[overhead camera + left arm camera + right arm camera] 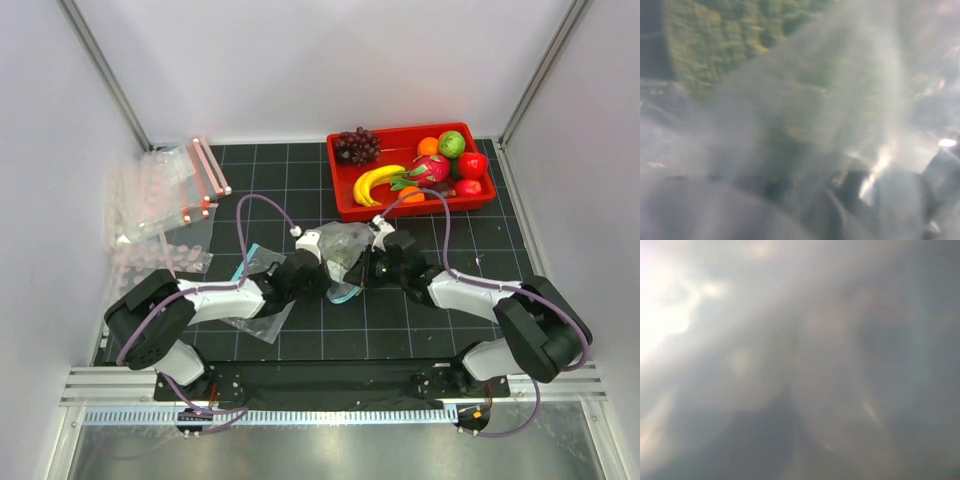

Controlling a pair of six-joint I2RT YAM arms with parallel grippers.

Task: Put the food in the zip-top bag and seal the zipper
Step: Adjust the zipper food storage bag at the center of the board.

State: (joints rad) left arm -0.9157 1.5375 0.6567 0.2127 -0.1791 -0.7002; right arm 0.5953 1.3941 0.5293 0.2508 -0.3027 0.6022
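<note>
The bag's (840,100) film smothers both wrist lenses, melon (715,50) behind it, so we judge our left fingers (320,271) pinched on it to steady the mouth; right fingers (378,262) we cannot tell.

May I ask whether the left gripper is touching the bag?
Touching. The top view shows the left gripper shut into the bunched plastic of the bag; in the left wrist view the film fills the frame right at the fingers.

Clear crinkled plastic bag (350,240), glossy red tray (343,190)
</note>
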